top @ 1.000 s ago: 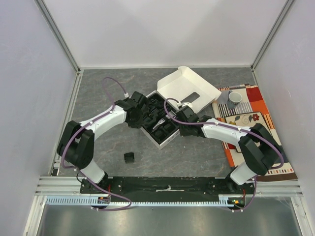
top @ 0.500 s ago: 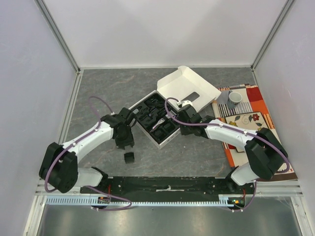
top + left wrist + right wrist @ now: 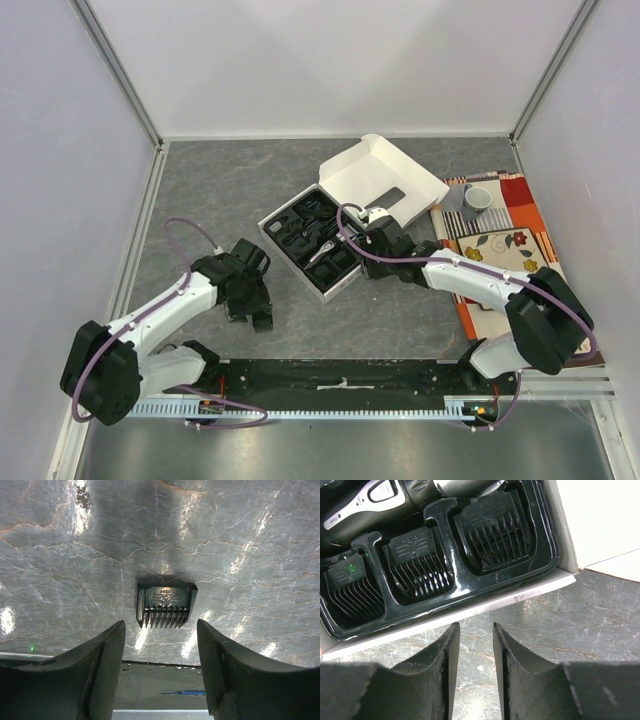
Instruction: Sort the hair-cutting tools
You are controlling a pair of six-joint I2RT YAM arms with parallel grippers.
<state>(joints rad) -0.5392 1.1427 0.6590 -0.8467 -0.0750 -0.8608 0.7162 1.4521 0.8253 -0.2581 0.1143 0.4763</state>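
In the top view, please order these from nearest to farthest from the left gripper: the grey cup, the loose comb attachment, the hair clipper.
1. Loose comb attachment, just in front of the left gripper.
2. Hair clipper, in the white box, toward the middle.
3. Grey cup, at the far right.

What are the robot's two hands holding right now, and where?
Nothing. The left gripper is open over the small black plastic comb attachment; the right gripper is empty beside the white cardboard box.
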